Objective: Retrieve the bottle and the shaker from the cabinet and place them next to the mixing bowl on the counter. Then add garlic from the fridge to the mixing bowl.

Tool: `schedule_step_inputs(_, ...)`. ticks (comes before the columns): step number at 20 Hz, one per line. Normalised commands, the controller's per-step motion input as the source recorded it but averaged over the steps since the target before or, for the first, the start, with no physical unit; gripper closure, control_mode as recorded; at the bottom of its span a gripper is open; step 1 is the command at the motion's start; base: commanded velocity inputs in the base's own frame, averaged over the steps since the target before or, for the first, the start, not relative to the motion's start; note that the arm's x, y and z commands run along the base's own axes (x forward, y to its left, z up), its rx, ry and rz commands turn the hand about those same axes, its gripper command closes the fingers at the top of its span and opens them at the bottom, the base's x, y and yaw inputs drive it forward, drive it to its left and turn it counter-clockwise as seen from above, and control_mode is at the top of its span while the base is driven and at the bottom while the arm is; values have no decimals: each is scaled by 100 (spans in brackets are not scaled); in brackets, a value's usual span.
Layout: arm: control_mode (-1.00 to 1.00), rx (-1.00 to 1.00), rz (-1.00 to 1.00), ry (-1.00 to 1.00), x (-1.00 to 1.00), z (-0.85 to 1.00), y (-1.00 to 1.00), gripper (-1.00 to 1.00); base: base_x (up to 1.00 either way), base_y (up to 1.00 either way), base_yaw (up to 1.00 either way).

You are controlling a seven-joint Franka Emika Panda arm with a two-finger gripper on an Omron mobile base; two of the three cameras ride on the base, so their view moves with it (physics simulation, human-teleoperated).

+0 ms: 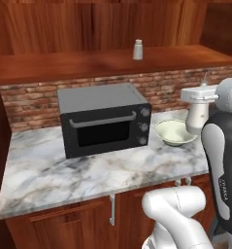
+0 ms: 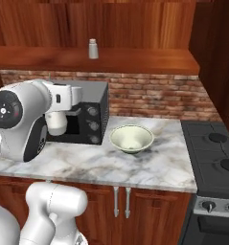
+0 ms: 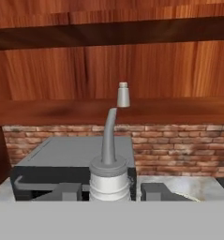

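My gripper is shut on the bottle, a white bottle with a thin grey spout, and holds it upright in front of the oven's right part. In the hand view the bottle stands between my two fingertips, with the gripper closed on its body. The bottle hangs in front of the oven in the right base view, under the gripper. The pale mixing bowl rests on the counter just beside the bottle. A small white shaker stands on the wooden cabinet shelf above. Garlic and fridge are out of view.
A dark toaster oven sits on the marble counter left of the bowl, against a brick wall. A black stove borders the counter on the right. The wooden shelf overhangs the counter.
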Motion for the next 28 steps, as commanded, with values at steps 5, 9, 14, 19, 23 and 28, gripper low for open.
schedule_step_inputs(5,100,0,0,0,0,0,0,100,44,-22,-12)
schedule_step_inputs(9,100,0,0,0,0,0,0,100,15,-55,4)
schedule_step_inputs(14,100,0,0,0,0,0,0,100,25,-33,0)
schedule_step_inputs(19,100,0,0,0,0,0,0,100,37,-9,0)
schedule_step_inputs(23,100,0,0,0,0,0,0,100,49,-12,1)
schedule_step_inputs(28,100,0,0,0,0,0,0,100,30,-11,5)
